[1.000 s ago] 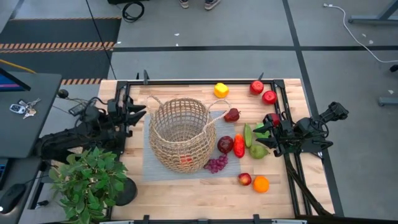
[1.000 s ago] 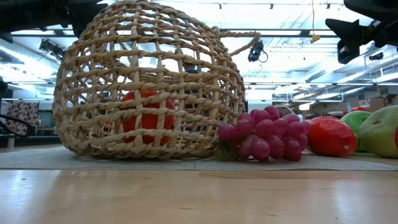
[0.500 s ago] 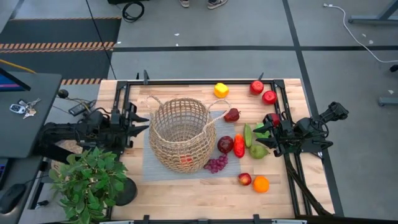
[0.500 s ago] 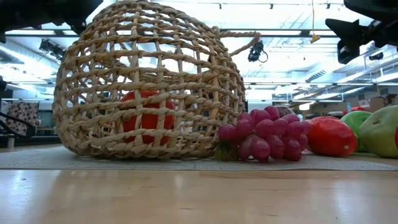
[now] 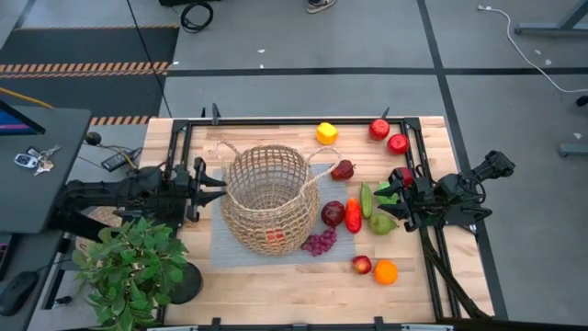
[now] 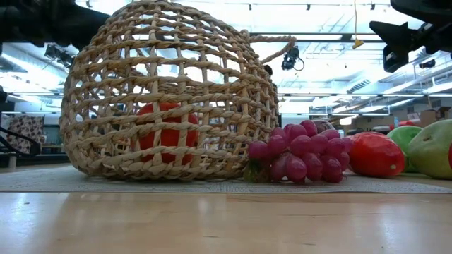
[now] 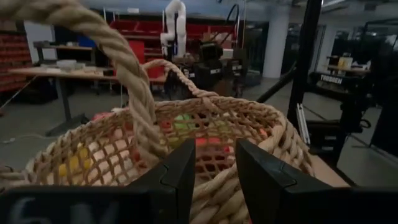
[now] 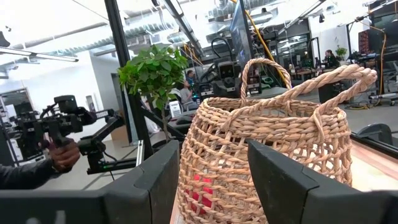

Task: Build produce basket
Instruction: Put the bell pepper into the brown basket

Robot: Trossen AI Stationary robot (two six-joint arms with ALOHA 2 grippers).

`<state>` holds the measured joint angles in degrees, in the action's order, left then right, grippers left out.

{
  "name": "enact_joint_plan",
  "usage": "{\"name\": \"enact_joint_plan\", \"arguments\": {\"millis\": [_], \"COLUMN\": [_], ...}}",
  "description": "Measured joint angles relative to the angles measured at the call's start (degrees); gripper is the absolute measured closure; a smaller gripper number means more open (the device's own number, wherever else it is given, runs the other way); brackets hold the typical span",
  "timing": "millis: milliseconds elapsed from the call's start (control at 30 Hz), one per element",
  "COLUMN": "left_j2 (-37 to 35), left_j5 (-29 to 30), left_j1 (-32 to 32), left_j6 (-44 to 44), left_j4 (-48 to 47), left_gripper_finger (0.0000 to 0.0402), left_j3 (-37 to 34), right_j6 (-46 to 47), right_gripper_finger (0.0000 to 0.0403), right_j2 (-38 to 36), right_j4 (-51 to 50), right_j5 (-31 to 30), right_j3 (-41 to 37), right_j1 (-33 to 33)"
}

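Grippers flanking round tan open-weave wicker basket.
Left gripper is reaching its rim, fingers slightly parted near a rope handle; right gripper is hovering over green pears, narrowly parted, empty.

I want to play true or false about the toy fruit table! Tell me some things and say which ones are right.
1. One red toy fruit already lies inside the round tan wicker basket. True.
2. The purple toy grapes lie inside the basket. False: they lie on the grey mat, right beside the basket.
3. The yellow toy pepper lies near the table's far edge. True.
4. The left gripper is beside the basket's rim, with the rope handle in front of it. True.
5. The right gripper holds the orange toy fruit. False: the orange lies near the front edge; the gripper is over the green toy pears.
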<state>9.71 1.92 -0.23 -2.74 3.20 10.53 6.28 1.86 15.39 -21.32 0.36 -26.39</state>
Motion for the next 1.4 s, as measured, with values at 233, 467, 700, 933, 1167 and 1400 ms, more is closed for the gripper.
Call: {"name": "enact_joint_plan", "arguments": {"millis": [233, 467, 700, 933, 1167, 1400], "left_j2": [-0.1, -0.1, -4.3, -9.2, -9.5, -9.5], "left_j5": [0.2, 0.1, -0.9, -1.0, -14.1, -26.7], "left_j1": [0.0, 0.0, 0.0, 0.0, 0.0, 0.0], "left_j6": [-2.4, -1.1, 2.4, 3.0, -3.2, -10.4], "left_j4": [6.3, 5.6, 3.5, -1.9, -1.4, -4.4], "left_gripper_finger": [0.0281, 0.0281, 0.0281, 0.0281, 0.0281, 0.0281], "left_j3": [-5.5, -5.5, -5.6, -5.4, -2.5, -1.5], "right_j6": [0.0, 0.0, 0.0, 0.0, 0.0, 0.3], "right_gripper_finger": [0.0206, 0.0206, 0.0206, 0.0206, 0.0206, 0.0206], "right_j2": [0.0, 0.0, 0.0, 0.0, 0.0, 0.0], "right_j4": [0.0, 0.0, 0.0, 0.0, 0.6, 1.1], "right_j5": [0.0, 0.0, 0.0, 0.0, 0.0, 0.0], "right_j3": [0.0, 0.0, 0.0, 0.0, 0.0, 0.0], "right_j1": [0.0, 0.0, 0.0, 0.0, 0.0, 0.0]}}
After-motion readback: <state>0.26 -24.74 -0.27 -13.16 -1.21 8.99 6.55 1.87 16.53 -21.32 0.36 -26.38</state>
